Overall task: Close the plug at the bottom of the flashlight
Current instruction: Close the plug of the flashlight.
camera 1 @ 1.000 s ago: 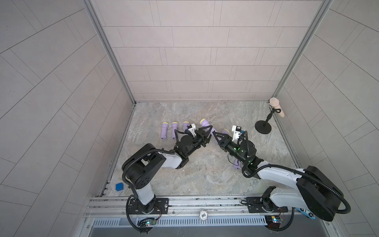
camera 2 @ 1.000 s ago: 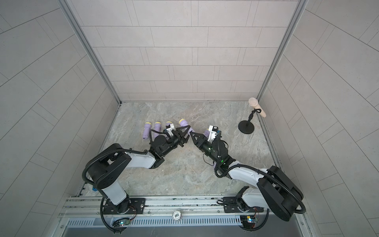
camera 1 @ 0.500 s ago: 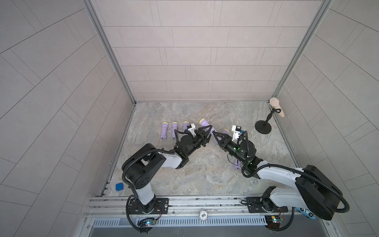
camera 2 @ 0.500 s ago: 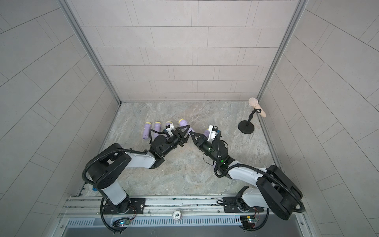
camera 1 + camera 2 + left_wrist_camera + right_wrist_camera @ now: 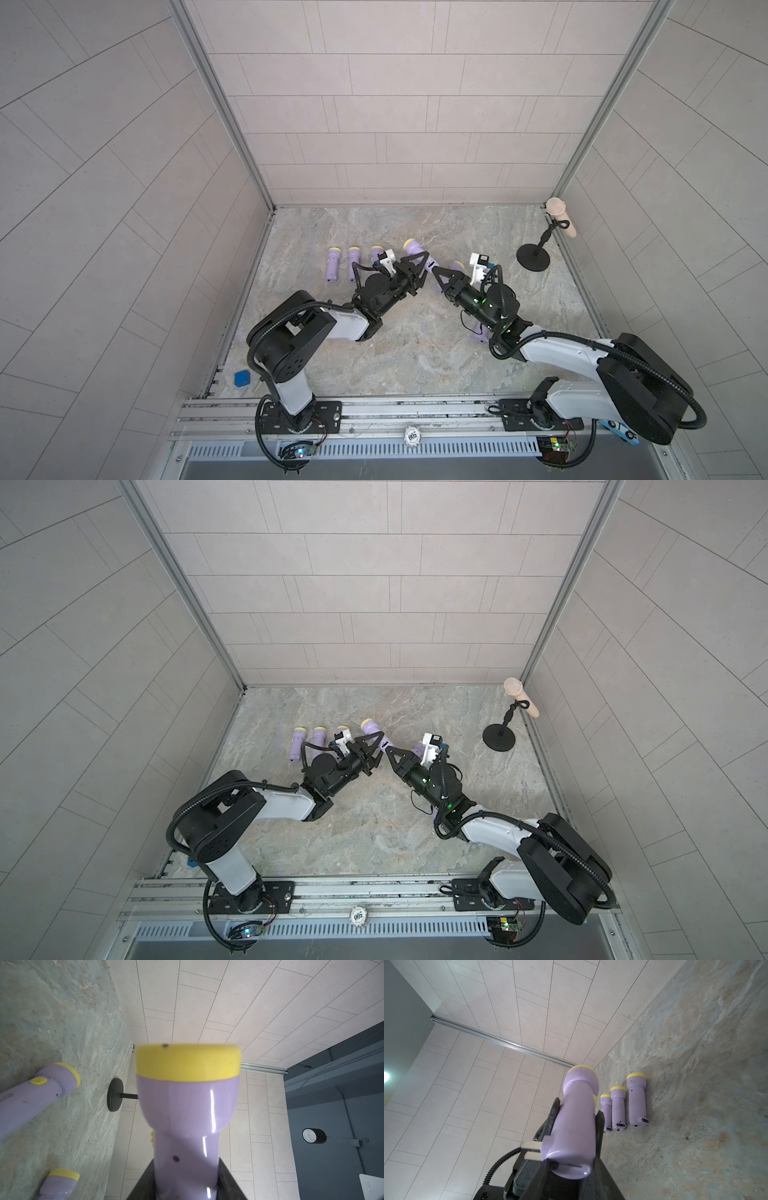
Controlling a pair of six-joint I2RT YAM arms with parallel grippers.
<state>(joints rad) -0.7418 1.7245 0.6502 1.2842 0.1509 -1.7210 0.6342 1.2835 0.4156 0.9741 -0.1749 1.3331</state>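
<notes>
Here the left gripper (image 5: 419, 267) clamps the flashlight (image 5: 411, 247) mid-body. The right gripper (image 5: 435, 272) meets its plug (image 5: 530, 1150) end, jaws partly apart, hold unclear. Three other flashlights (image 5: 618, 1109) lie beside.

Marbled grey stone surface (image 5: 415, 357) inside pale tiled walls (image 5: 395, 104).
Three yellow-headed lilac plastic flashlights (image 5: 618, 1109) lie side by side. A black round-based stand (image 5: 533, 258) by the right wall holds a beige cylinder (image 5: 561, 216). A small blue square (image 5: 242, 378) lies front left.

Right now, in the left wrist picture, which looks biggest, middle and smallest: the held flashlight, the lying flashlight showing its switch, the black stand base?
1. Held flashlight: looks largest, but it's nearest the camera.
2. Lying flashlight showing its switch.
3. Black stand base.
</notes>
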